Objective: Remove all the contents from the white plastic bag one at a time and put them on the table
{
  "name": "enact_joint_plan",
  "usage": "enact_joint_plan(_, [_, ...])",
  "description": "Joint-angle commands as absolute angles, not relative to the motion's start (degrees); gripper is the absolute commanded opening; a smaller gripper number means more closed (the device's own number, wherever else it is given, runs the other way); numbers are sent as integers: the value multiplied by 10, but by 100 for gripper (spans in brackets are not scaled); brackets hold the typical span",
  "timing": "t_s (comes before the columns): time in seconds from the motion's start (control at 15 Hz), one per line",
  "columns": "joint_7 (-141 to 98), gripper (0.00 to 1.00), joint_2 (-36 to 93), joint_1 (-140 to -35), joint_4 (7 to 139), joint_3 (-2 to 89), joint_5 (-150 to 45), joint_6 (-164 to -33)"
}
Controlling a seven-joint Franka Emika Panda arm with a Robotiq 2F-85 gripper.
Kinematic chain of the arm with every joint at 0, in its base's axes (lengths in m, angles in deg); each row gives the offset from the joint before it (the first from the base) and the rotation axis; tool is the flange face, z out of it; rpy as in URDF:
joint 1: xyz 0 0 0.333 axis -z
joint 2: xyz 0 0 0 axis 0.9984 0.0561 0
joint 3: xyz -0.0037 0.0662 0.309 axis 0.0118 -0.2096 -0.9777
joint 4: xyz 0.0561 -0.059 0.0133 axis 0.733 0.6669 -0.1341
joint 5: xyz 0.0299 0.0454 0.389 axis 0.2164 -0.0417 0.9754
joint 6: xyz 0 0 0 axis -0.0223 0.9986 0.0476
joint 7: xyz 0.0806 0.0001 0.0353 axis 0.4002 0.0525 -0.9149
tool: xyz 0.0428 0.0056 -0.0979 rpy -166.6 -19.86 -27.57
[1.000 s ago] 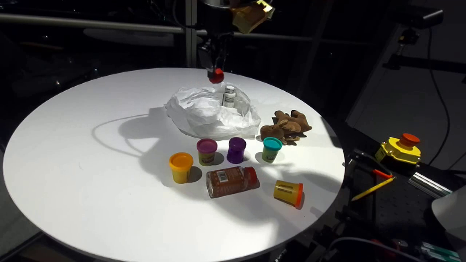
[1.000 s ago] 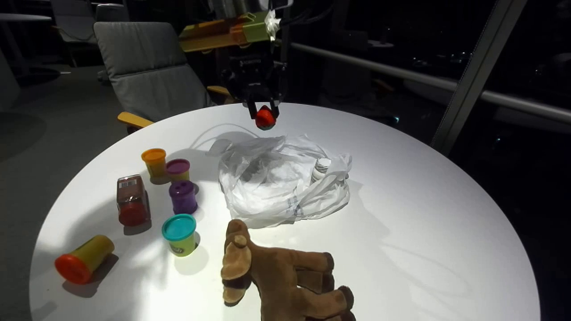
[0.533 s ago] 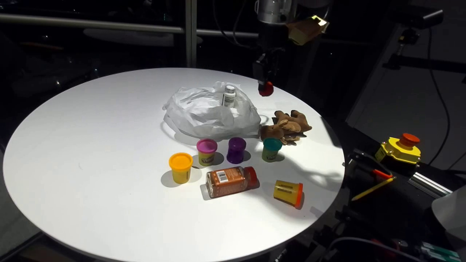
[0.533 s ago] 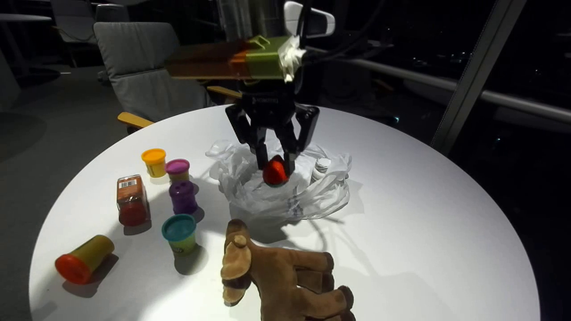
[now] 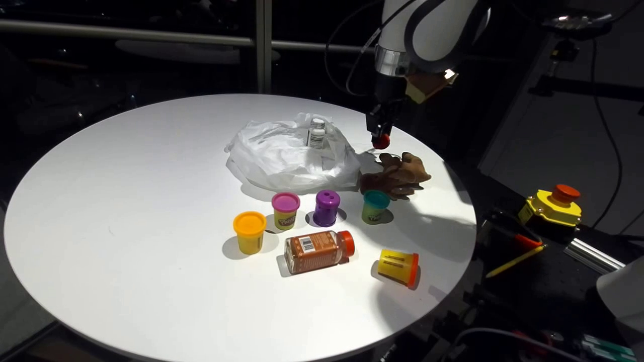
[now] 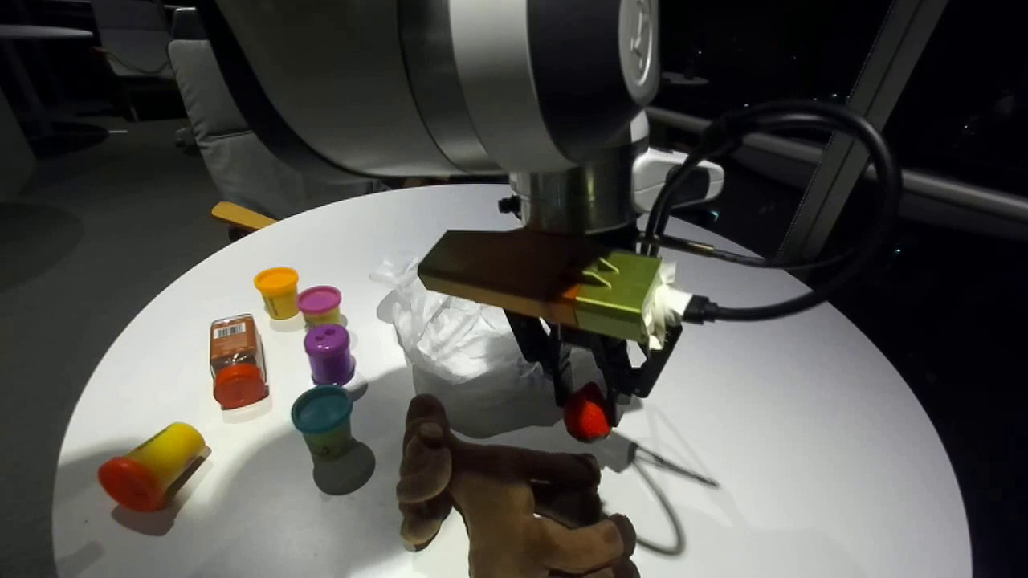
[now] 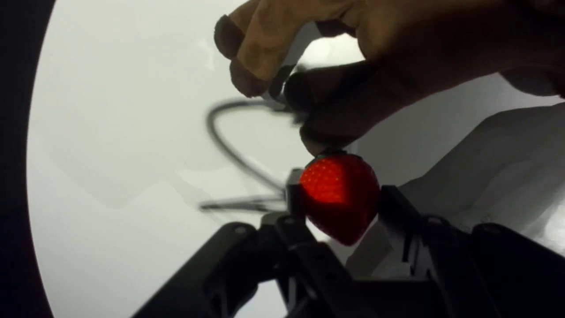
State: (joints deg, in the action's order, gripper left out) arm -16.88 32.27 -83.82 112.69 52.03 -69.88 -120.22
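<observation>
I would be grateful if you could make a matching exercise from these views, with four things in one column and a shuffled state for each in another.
Things
1. strawberry
2. white plastic bag
3. red-capped bottle
4. purple container

States
A. standing upright on the table
B. lying on its side
C. held in the gripper
D. crumpled

Right pairs: 1-C, 2-D, 3-B, 4-A

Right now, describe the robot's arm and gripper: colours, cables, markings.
The arm is white and grey with dark bands, a round cap bearing a marking, and a silvery collar. Below is a brown and olive box, wrapped white where a black cable plugs in. The gripper is black, with jointed fingers.
</observation>
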Motion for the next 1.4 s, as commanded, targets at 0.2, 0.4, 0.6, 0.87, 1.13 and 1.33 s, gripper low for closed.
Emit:
enact_joint_plan(0.2, [-166,22,407,-847,1070,539,-675,-1265])
enact_joint_plan(0.4, [-161,73,398,-867,1073,558,-690,-1273])
enact_joint_plan(0.6, [-135,93,349,-920,1089,598,-722,-1271])
enact_joint_plan(0.87, [-125,100,303,-961,1077,582,-732,-1251])
enact_joint_plan(1.13, [-226,100,328,-909,1035,474,-648,-1231])
enact_joint_plan(1.33, [-281,100,358,-873,999,421,-575,-1195])
